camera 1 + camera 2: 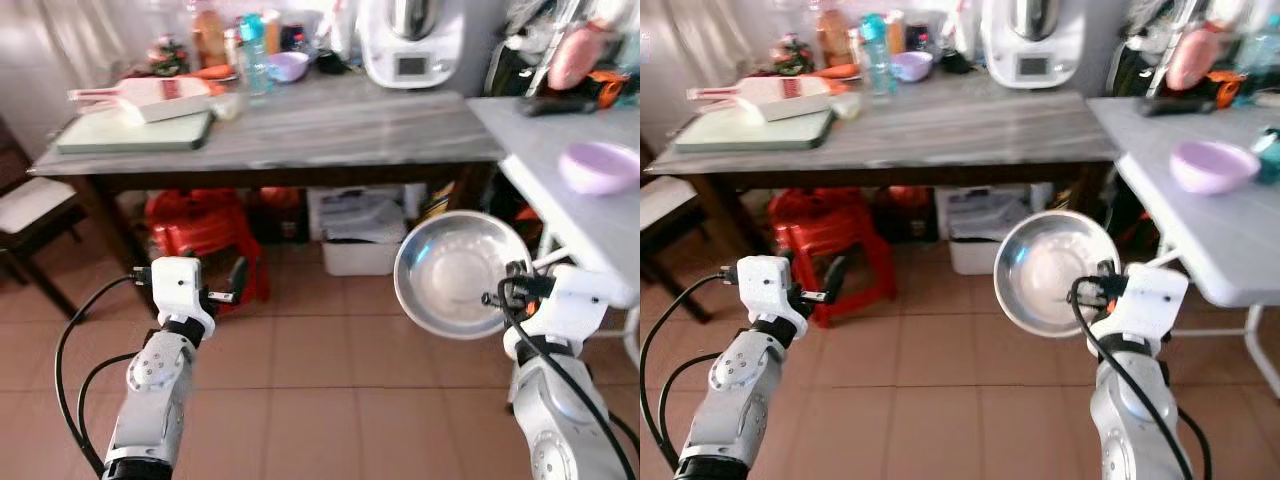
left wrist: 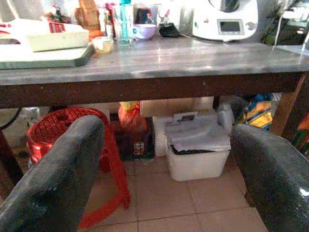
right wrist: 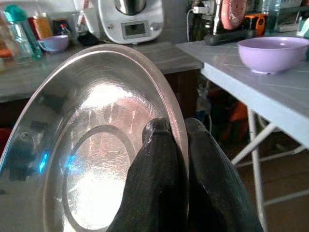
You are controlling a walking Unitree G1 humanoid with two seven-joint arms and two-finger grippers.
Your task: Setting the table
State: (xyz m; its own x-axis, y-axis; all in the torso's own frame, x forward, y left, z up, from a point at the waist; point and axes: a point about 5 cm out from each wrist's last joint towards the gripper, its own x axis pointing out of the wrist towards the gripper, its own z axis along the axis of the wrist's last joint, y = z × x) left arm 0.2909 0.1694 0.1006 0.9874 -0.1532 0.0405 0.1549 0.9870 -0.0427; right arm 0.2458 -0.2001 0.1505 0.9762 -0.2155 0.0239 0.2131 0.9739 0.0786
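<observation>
A round steel plate (image 1: 460,272) is held upright on its edge over the tiled floor, its hollow side facing me. My right gripper (image 1: 500,297) is shut on the plate's rim (image 3: 174,111), one black finger on each face. To its right is a white folding table (image 1: 560,160) with a purple bowl (image 1: 600,165) on it. My left gripper (image 1: 237,278) hangs low at the left, in front of the long grey-topped table (image 1: 330,125). Its fingers (image 2: 58,169) stand wide open with nothing between them.
The long table carries a green cutting board (image 1: 135,132), bottles, a small purple bowl (image 1: 288,66) and a white kitchen appliance (image 1: 410,40). Under it stand a red stool (image 1: 200,235) and a white storage box (image 1: 360,245). A chair (image 1: 30,205) is at the far left.
</observation>
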